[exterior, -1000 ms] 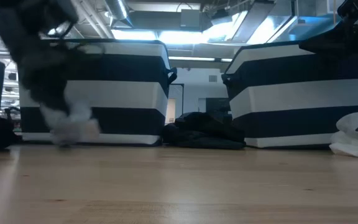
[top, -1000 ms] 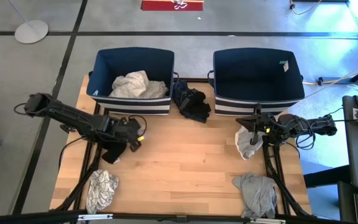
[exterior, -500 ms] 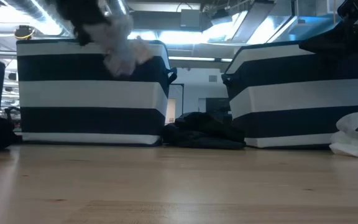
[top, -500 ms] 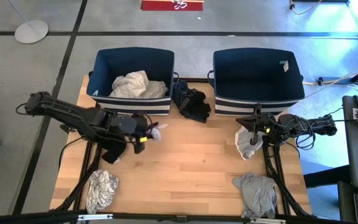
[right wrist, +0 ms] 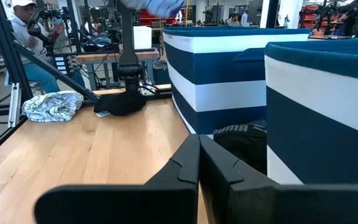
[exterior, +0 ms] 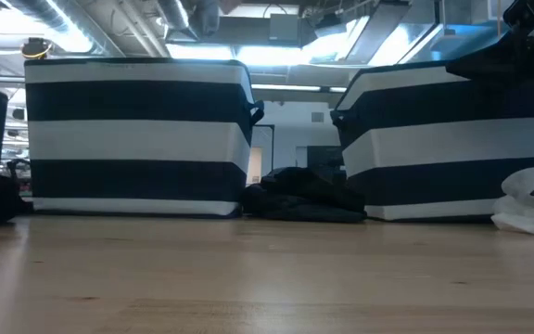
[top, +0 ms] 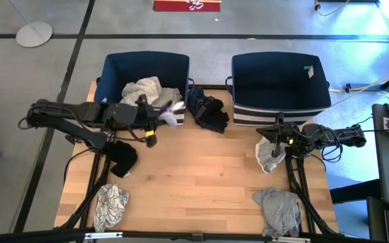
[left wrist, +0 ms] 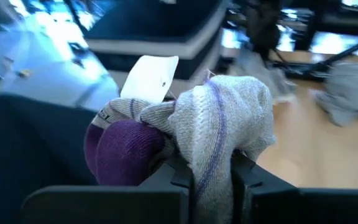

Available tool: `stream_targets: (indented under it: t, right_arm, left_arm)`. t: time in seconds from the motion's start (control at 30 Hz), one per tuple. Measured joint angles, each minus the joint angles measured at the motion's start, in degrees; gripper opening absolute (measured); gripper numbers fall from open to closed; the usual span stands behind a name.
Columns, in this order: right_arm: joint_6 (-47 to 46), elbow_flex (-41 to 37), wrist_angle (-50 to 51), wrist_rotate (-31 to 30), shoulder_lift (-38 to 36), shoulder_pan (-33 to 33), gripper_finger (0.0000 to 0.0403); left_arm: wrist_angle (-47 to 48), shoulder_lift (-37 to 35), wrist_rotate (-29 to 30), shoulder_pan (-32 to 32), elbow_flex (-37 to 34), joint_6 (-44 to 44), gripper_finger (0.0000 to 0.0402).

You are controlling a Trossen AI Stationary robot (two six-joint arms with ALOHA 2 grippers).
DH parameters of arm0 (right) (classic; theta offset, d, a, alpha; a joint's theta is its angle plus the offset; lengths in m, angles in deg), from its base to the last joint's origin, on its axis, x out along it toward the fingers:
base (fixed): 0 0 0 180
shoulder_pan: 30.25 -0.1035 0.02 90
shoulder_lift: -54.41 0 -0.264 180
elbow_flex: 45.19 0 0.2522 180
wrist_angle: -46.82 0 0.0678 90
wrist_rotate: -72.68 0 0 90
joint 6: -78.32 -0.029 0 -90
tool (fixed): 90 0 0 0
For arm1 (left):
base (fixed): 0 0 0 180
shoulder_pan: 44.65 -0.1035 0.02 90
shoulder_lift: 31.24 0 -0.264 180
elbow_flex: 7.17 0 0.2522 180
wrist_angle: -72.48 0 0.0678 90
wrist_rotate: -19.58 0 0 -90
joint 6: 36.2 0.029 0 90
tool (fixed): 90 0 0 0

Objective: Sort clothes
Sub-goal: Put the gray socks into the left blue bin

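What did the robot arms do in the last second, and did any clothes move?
The left gripper swung from the table's left side up to the front edge of the left bin, carrying a grey-and-purple sock shut in its fingers. The black garment it hovered over lies uncovered on the table. The right gripper stayed put by the right bin, and the other clothes have not moved.

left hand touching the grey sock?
Touching. Left wrist view shows the left hand clamped on the grey and purple sock, fabric pinched between both fingers.

left hand (top: pixel 162 113) raised, clamped on cloth, right hand (top: pixel 270 134) closed, raised too
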Motion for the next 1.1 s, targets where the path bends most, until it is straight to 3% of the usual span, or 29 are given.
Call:
stream_targets:
  t: [0.13,0.67,1.1]
  right_arm:
    - [0.0,0.0,0.0,0.0,0.0,0.0,0.0008]
    - [0.0,0.0,0.0,0.0,0.0,0.0,0.0008]
    - [0.0,0.0,0.1,0.0,0.0,0.0,0.0008]
  left_arm:
    - [0.0,0.0,2.6,-4.4,1.5,3.5,0.0029]
    - [2.6,0.3,2.8,-32.0,1.2,7.2,0.0044]
    - [10.1,1.8,1.2,-40.0,1.2,6.1,0.0045]
